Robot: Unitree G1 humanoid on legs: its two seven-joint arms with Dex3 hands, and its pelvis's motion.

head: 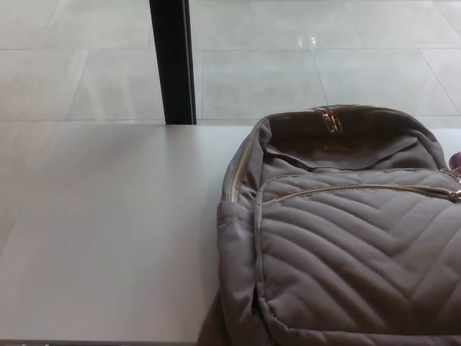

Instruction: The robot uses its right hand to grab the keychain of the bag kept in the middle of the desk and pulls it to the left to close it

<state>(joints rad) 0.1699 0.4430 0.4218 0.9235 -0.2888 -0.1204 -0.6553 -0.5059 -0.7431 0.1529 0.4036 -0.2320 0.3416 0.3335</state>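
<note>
Bag: grey quilted backpack lying flat on the white worktop, right of centre, its right side cut by the picture edge.
Front zip: gold line across the upper front panel; whether it gapes cannot be told.
Keychain: small gold piece at the zip's right end, at the frame edge, partly hidden.
Right hand: not in view; its state cannot be told.
Left hand: not in view.
Stage: judged 0 of 2 actions done; approach pending.
Method advised: enter from the right, pinch the keychain close to the slider, draw left level along the zip line.
Risk: bag unrestrained; may drag leftward.
</note>
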